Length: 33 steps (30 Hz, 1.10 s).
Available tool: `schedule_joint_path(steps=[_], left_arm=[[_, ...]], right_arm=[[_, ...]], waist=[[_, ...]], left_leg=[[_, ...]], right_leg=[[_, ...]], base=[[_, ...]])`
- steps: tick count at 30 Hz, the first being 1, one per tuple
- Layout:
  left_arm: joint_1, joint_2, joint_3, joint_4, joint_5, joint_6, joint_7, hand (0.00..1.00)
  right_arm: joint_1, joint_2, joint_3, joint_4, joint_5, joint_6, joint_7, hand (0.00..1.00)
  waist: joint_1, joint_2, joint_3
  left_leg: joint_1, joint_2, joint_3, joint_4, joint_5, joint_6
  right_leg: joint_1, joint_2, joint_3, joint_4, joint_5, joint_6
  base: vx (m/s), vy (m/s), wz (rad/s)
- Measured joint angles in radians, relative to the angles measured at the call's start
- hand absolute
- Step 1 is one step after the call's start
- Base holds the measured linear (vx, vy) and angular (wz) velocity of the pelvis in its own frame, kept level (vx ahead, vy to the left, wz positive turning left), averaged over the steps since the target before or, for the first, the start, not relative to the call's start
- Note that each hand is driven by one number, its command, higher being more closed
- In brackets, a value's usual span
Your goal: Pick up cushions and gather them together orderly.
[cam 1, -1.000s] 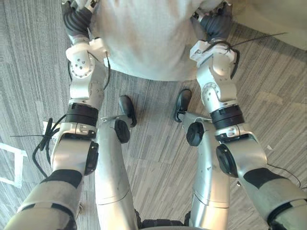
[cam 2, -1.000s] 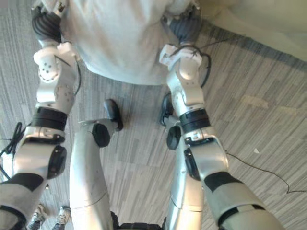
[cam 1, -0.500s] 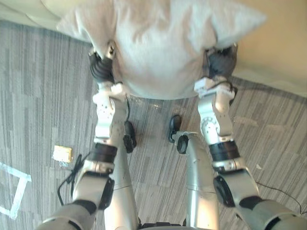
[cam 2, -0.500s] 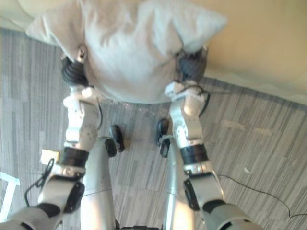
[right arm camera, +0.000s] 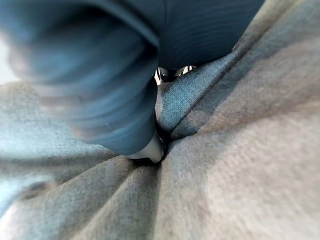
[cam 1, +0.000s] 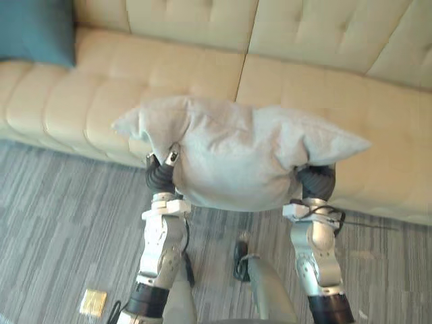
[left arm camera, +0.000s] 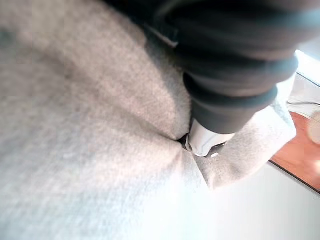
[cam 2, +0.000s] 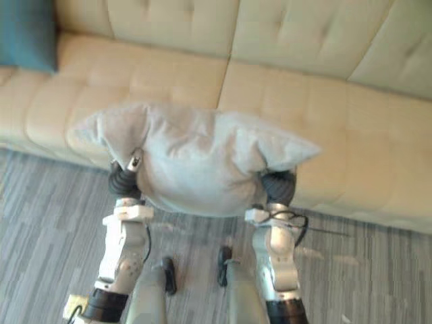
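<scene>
Where the left hand (cam 1: pixel 160 177) meets the grey cushion (cam 1: pixel 236 162), its dark ribbed cover is pushed against the cushion's left side, low down. The fabric folds inward around it, and in the left wrist view the cloth closes over the front of the hand, and this hand is closed on the cushion. The right hand (cam 1: pixel 316 182) is at the opposite side of the same cushion, also low, with its dark cover sunk into a deep crease of the fabric. The right wrist view shows the cloth wrapped around the front of that hand too, and that hand is closed on the cushion as well. The grey cushion is carried between the two hands, above the floor, and it looks soft and a little squeezed in the middle. One of its upper corners points out to the left and the other to the right, past each wrist. Behind the cushion is a cream tufted sofa (cam 1: pixel 317 88). The cushion overlaps the front edge of the seat, near the seam between the two seat parts, but I cannot tell whether it touches the sofa. On the far left of the sofa a teal cushion (cam 1: pixel 34 30) rests on the seat against the backrest, well apart from the grey one. Under the arms is a grey striped carpet (cam 1: pixel 61 223), and a small tan square thing (cam 1: pixel 93 302) lies on it near the left arm.
</scene>
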Motion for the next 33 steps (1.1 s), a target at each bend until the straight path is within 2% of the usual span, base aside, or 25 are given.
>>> schedule_joint_path(steps=[4, 8, 12, 14, 16, 17, 18, 19, 20, 21, 22, 23, 24, 25, 26, 27, 28, 29, 30, 31, 32, 33], left_arm=[[0.081, 0.000, -0.024, 0.006, 0.004, 0.003, -0.010, 1.00], [0.098, 0.001, -0.031, 0.063, 0.004, 0.008, -0.010, 1.00], [0.100, 0.015, -0.037, 0.115, 0.004, 0.030, -0.011, 1.00], [0.105, 0.034, -0.044, 0.127, 0.004, 0.032, -0.012, 1.00], [0.137, 0.038, -0.044, 0.126, 0.004, 0.039, -0.013, 1.00], [0.160, 0.037, -0.049, 0.124, 0.004, 0.040, -0.017, 1.00], [0.182, 0.036, -0.052, 0.115, 0.004, 0.042, -0.032, 1.00], [0.190, 0.037, -0.053, 0.110, 0.004, 0.043, -0.035, 1.00], [0.210, 0.036, -0.056, 0.096, 0.005, 0.046, -0.036, 1.00], [0.219, 0.036, -0.058, 0.090, 0.005, 0.046, -0.037, 1.00], [0.229, 0.035, -0.073, 0.081, 0.006, 0.046, -0.043, 1.00], [0.236, 0.028, -0.080, 0.081, 0.006, 0.053, -0.050, 1.00], [0.241, 0.024, -0.081, 0.081, 0.006, 0.057, -0.051, 1.00], [0.253, 0.018, -0.080, 0.081, 0.007, 0.064, -0.051, 1.00], [0.256, 0.015, -0.083, 0.081, 0.007, 0.070, -0.051, 1.00], [0.256, 0.014, -0.083, 0.081, 0.007, 0.070, -0.051, 1.00], [0.256, 0.020, -0.083, 0.082, 0.008, 0.071, -0.051, 1.00], [0.263, 0.039, -0.083, 0.082, 0.013, 0.074, -0.051, 1.00], [0.266, 0.042, -0.082, 0.080, 0.013, 0.074, -0.051, 1.00], [0.263, 0.043, -0.080, 0.081, 0.013, 0.073, -0.051, 1.00], [0.259, 0.047, -0.080, 0.081, 0.013, 0.073, -0.051, 1.00], [0.255, 0.056, -0.080, 0.082, 0.013, 0.076, -0.050, 1.00]], right_arm=[[0.056, 0.000, 0.000, 0.005, -0.038, 0.001, 0.016, 1.00], [0.058, -0.004, -0.004, 0.065, -0.039, 0.009, 0.021, 1.00], [0.067, -0.008, -0.006, 0.123, -0.039, 0.018, 0.022, 1.00], [0.079, -0.008, -0.007, 0.126, -0.042, 0.025, 0.022, 1.00], [0.093, -0.007, -0.004, 0.125, -0.069, 0.033, 0.023, 1.00], [0.105, -0.013, -0.003, 0.118, -0.076, 0.034, 0.026, 1.00], [0.119, -0.022, -0.003, 0.102, -0.076, 0.035, 0.026, 1.00], [0.125, -0.026, -0.003, 0.093, -0.077, 0.036, 0.026, 1.00], [0.131, -0.023, 0.000, 0.072, -0.076, 0.040, 0.026, 1.00], [0.132, -0.023, 0.000, 0.062, -0.076, 0.042, 0.026, 1.00], [0.132, -0.024, -0.004, 0.030, -0.075, 0.043, 0.025, 1.00], [0.130, -0.024, -0.005, 0.010, -0.075, 0.043, 0.020, 1.00], [0.126, -0.024, -0.005, 0.003, -0.075, 0.043, 0.020, 1.00], [0.109, -0.027, -0.005, 0.005, -0.076, 0.044, 0.020, 1.00], [0.088, -0.043, -0.005, 0.021, -0.076, 0.043, 0.019, 1.00], [0.074, -0.051, -0.005, 0.035, -0.077, 0.043, 0.018, 1.00], [0.056, -0.057, -0.005, 0.072, -0.077, 0.046, 0.017, 1.00], [0.070, -0.047, -0.002, 0.093, -0.077, 0.054, 0.017, 1.00], [0.083, -0.044, -0.001, 0.093, -0.077, 0.056, 0.017, 1.00], [0.086, -0.043, 0.002, 0.104, -0.078, 0.056, 0.018, 1.00], [0.075, -0.039, 0.002, 0.124, -0.080, 0.056, 0.018, 1.00], [0.066, -0.038, 0.001, 0.143, -0.080, 0.061, 0.017, 1.00]], waist=[[-0.005, 0.002, -0.076], [-0.011, 0.005, -0.091], [-0.025, 0.006, -0.105], [-0.026, 0.004, -0.105], [-0.023, 0.007, -0.101], [-0.016, 0.022, -0.098], [-0.012, 0.044, -0.098], [-0.011, 0.050, -0.098], [-0.008, 0.051, -0.101], [-0.003, 0.040, -0.100], [-0.002, 0.041, -0.102], [-0.001, 0.042, -0.102], [-0.001, 0.044, -0.103], [0.005, 0.043, -0.103], [0.005, 0.049, -0.107], [0.008, 0.058, -0.111], [0.018, 0.073, -0.121], [0.030, 0.044, -0.133], [0.028, 0.033, -0.139], [0.028, 0.024, -0.137], [0.025, 0.024, -0.136], [0.020, 0.022, -0.133]], left_leg=[[0.097, -0.025, 0.023, -0.120, 0.031, 0.002], [0.198, -0.051, 0.019, -0.240, 0.074, 0.008], [0.228, -0.060, -0.010, -0.229, 0.074, 0.009], [0.218, -0.056, -0.017, -0.173, 0.072, 0.011], [0.160, -0.033, -0.034, 0.039, 0.063, 0.026], [0.116, 0.002, -0.045, 0.204, 0.064, 0.030], [0.073, 0.038, -0.052, 0.344, 0.081, 0.057], [0.053, 0.049, -0.060, 0.396, 0.098, 0.082], [0.006, 0.069, -0.064, 0.484, 0.171, 0.098], [-0.024, 0.073, -0.061, 0.516, 0.194, 0.099], [-0.066, 0.062, -0.060, 0.517, 0.111, 0.072], [-0.085, 0.035, -0.055, 0.446, 0.041, 0.066], [-0.092, 0.021, -0.050, 0.400, 0.017, 0.057], [-0.099, -0.018, -0.047, 0.272, -0.002, 0.033], [-0.092, -0.057, -0.073, 0.094, 0.018, -0.001], [-0.085, -0.064, -0.084, 0.013, 0.033, -0.003], [-0.070, -0.076, -0.089, -0.049, 0.095, 0.052], [-0.043, -0.106, -0.063, -0.050, 0.107, 0.084], [-0.031, -0.117, -0.045, -0.052, 0.101, 0.095], [-0.012, -0.132, -0.011, -0.048, 0.082, 0.112], [0.007, -0.141, 0.002, -0.049, 0.066, 0.121], [0.042, -0.149, 0.012, -0.053, 0.054, 0.136]], right_leg=[[0.082, 0.005, 0.017, -0.099, 0.029, 0.007], [0.174, 0.010, 0.034, -0.213, 0.073, 0.010], [0.225, 0.008, 0.038, -0.242, 0.078, 0.012], [0.240, 0.006, 0.043, -0.242, 0.076, 0.012], [0.276, 0.008, 0.057, -0.233, 0.064, 0.008], [0.302, 0.025, 0.066, -0.212, 0.038, 0.001], [0.302, 0.053, 0.079, -0.175, -0.007, -0.020], [0.301, 0.060, 0.093, -0.157, -0.023, -0.024], [0.299, 0.068, 0.114, -0.146, -0.041, -0.031], [0.302, 0.066, 0.125, -0.146, -0.044, -0.037], [0.290, 0.063, 0.145, -0.147, -0.045, -0.043], [0.284, 0.051, 0.161, -0.150, -0.042, -0.048], [0.285, 0.049, 0.171, -0.158, -0.042, -0.048], [0.286, 0.036, 0.192, -0.172, -0.044, -0.046], [0.289, 0.029, 0.205, -0.196, -0.047, -0.040], [0.292, 0.030, 0.210, -0.205, -0.048, -0.036], [0.299, 0.031, 0.234, -0.199, -0.065, -0.008], [0.301, -0.001, 0.261, -0.165, -0.093, 0.022], [0.288, -0.014, 0.264, -0.120, -0.095, 0.045], [0.215, -0.035, 0.260, 0.045, -0.104, 0.083], [0.159, -0.045, 0.258, 0.169, -0.089, 0.141], [0.109, -0.063, 0.251, 0.296, -0.060, 0.183]], base=[[0.16, 0.040, -0.13], [0.11, 0.031, -0.11], [0.06, 0.025, -0.03], [0.04, -0.005, -0.06], [0.04, -0.018, -0.26], [0.01, 0.021, -0.48], [0.00, 0.046, -0.49], [-0.01, 0.075, -0.46], [0.05, 0.059, -0.34], [0.11, 0.033, -0.35], [0.13, 0.021, -0.28], [0.14, 0.027, -0.25], [0.15, 0.082, -0.33], [0.19, 0.124, -0.46], [0.21, 0.147, -0.55], [0.35, 0.256, -0.67], [0.35, 0.242, -0.75], [0.47, 0.262, -0.67], [0.34, 0.142, -0.51], [0.42, 0.175, -0.32], [0.41, 0.183, -0.32], [0.49, 0.179, -0.21]])
